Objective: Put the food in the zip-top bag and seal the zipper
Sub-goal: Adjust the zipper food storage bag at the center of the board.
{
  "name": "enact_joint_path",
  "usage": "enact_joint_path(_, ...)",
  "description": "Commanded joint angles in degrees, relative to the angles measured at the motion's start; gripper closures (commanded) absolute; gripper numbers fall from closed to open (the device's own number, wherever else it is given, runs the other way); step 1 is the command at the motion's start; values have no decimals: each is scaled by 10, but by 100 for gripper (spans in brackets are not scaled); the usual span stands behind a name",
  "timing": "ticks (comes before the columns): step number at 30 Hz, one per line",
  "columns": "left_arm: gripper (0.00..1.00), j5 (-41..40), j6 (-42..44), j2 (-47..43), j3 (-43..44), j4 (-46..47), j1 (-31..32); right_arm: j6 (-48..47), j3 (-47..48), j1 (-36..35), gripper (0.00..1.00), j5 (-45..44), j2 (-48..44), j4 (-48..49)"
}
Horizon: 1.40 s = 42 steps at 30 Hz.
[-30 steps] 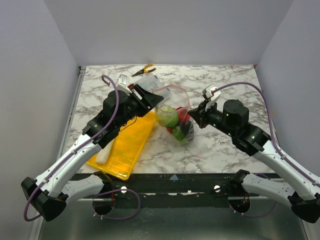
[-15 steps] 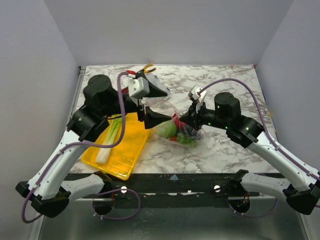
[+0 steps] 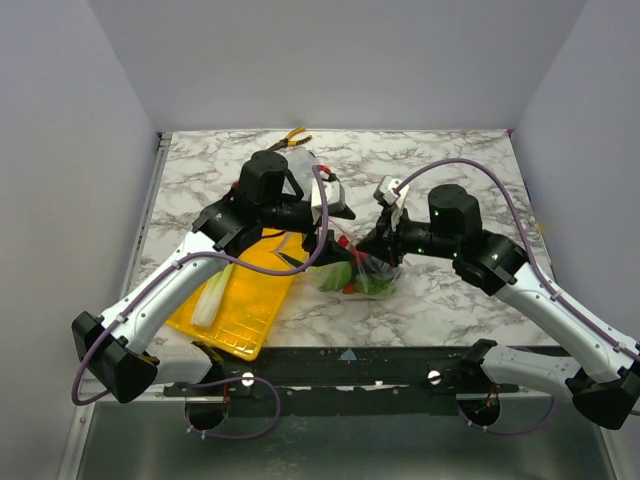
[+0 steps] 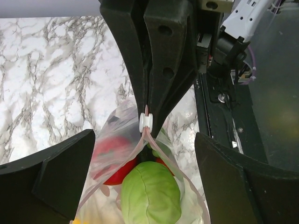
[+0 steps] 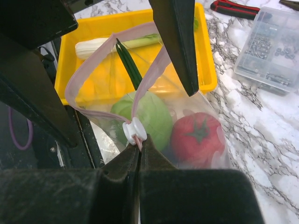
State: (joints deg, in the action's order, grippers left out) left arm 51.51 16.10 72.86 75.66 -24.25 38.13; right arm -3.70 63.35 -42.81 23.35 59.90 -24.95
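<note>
Zipper [image 5: 152,73], its end pinched in the right gripper [image 5: 139,145], stretches toward the wide-spread left gripper [image 3: 318,238].

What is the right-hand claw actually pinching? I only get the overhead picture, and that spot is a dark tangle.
Observer: The right end effector is shut on the end of the pink zipper, just under its white slider.
Visitor: So is it closed?
Observer: No. From the right wrist, the zipper gapes in a wide loop at the mouth of the zip-top bag.
Visitor: And the other claw?
Observer: The left end effector is open, its fingers spread to either side of the bag's mouth.
</note>
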Motion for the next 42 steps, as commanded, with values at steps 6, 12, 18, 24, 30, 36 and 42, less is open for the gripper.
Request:
enact_joint_path(6,34,-131,20,0,-20,-25,32,3,32,-3,99,21,10,-12)
enact_joint_path(12,73,-165,20,-6,-20,-20,33,8,28,-2,99,-3,-3,-16)
enact_joint_path(18,100,-133,-8,-3,-7,-12,32,28,-34,-2,56,-33,-31,57)
enact_joint_path(24,100,-60,-96,-22,-34,49,24,61,-92,-2,58,-9,-52,145)
enact_joint_path(30,100,-8,-176,-55,-102,148,23,74,-107,-2,88,20,-60,176)
enact_joint_path(36,100,15,-201,-70,-122,164,18,82,-129,-1,84,11,-82,190)
enact_joint_path(42,100,27,-203,-85,-125,163,18,92,-140,-2,99,43,-83,203)
